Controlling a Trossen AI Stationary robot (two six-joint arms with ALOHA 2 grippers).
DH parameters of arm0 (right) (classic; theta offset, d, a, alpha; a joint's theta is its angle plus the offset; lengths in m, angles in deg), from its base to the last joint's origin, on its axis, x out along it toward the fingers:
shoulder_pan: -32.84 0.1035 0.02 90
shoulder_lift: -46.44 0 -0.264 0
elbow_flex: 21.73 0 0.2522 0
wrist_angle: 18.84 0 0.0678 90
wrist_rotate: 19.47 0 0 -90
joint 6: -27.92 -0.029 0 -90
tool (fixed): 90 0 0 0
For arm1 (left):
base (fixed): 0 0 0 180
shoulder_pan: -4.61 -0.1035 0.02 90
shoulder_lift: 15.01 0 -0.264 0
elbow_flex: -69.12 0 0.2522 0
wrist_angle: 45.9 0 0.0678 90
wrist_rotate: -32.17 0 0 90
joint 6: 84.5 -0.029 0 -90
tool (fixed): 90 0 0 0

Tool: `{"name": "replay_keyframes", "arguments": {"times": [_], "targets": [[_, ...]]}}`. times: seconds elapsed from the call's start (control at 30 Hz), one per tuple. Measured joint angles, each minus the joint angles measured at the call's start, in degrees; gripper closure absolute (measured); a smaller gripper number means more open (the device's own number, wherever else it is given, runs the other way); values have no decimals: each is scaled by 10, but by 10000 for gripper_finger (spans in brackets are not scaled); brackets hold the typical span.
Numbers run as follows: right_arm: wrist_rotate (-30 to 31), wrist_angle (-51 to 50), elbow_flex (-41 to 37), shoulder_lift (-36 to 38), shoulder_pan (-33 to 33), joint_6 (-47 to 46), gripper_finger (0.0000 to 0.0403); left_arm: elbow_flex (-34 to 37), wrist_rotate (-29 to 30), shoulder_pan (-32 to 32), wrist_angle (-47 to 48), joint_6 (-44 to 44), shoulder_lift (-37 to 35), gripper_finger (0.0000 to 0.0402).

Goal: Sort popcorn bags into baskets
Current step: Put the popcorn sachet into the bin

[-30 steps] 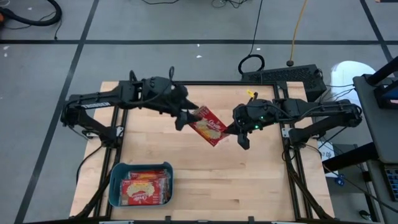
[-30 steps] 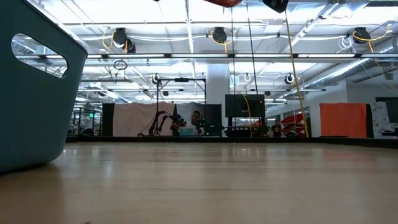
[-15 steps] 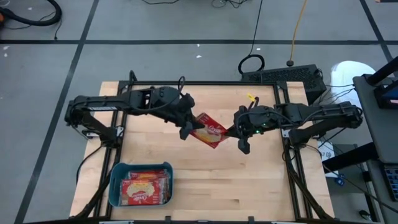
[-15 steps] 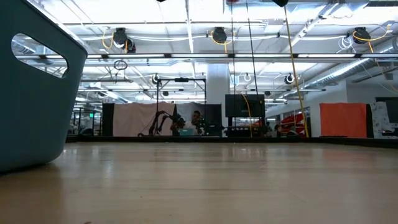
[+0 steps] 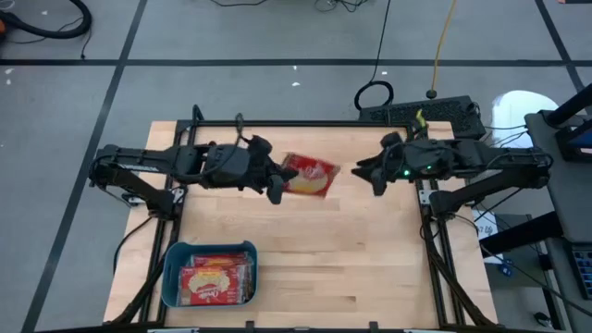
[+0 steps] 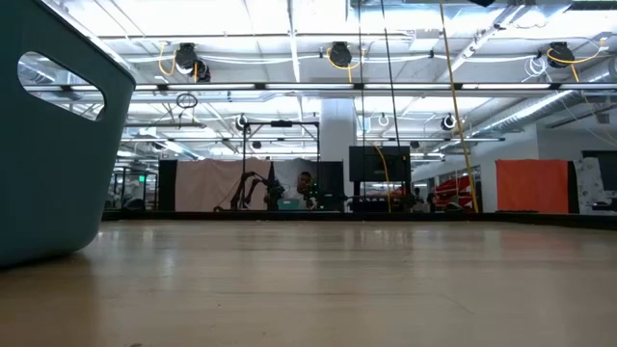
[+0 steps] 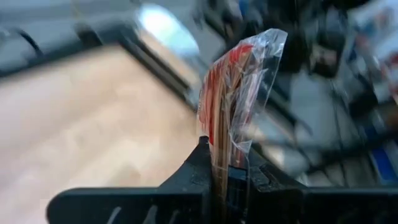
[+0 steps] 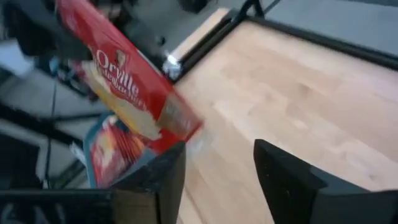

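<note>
One red popcorn bag [image 5: 310, 176] hangs in the air over the table's far middle, with my left gripper [image 5: 277, 188] shut on its left end. The left wrist view shows this bag [image 7: 233, 93] edge-on, in clear wrap. My right gripper [image 5: 368, 174] stands open just right of the bag and apart from it; in its own wrist view its fingers [image 8: 165, 177] are spread with nothing between them, and the bag [image 8: 124, 81] shows ahead. The teal basket [image 5: 174, 268] sits at the near left with several red bags [image 5: 217, 280] lying flat in it. My left gripper pinches the bag's left end [image 7: 219, 152] between its two fingers, which come from the table's left, slanting a little down. The bag sticks out past the fingertips toward the table's right, lifted clear of the table.
A black frame [image 5: 277, 125] runs along the table's far edge and sides. Bare wood [image 5: 342, 259] lies right of the basket. In the low view the basket's wall [image 6: 48, 154] fills the left side. A keyboard [image 5: 425, 113] lies beyond the far right corner.
My right gripper has let go of the bag, opened, and drawn back toward the table's right edge. My left gripper has taken hold of the bag's left end and rolled. The bag has turned from slanting to nearly level and shifted slightly toward the far edge.
</note>
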Motion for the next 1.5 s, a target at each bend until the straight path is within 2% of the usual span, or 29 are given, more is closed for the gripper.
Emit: {"name": "replay_keyframes", "arguments": {"times": [0.1,0.2,0.3,0.4,0.63,0.73,0.9,1.1,1.23,1.43,1.5], "targets": [[0,14,0,8,2,-14,212,0,125,26,-40,11,0,381],[-5,51,-2,5,3,-13,212,0,223,42,-114,6,5,381],[-18,133,-25,4,10,0,211,0,283,51,-190,-27,14,381],[-21,273,-71,4,17,7,211,0,313,52,-270,-65,27,381],[-34,676,-223,3,2,-44,205,0,313,54,-413,-129,65,374],[-34,790,-286,1,-9,-77,195,0,308,54,-452,-138,80,376],[-15,899,-339,0,-17,-81,180,0,284,54,-502,-132,101,380],[-12,973,-342,-3,-25,-18,189,0,274,54,-546,-131,135,374],[-19,977,-342,-3,-33,-16,233,0,274,53,-575,-135,146,379],[-21,978,-342,-3,-32,-16,366,0,270,45,-567,-146,145,360],[-20,979,-342,-3,-32,-12,388,0,254,44,-559,-147,144,350]]}}
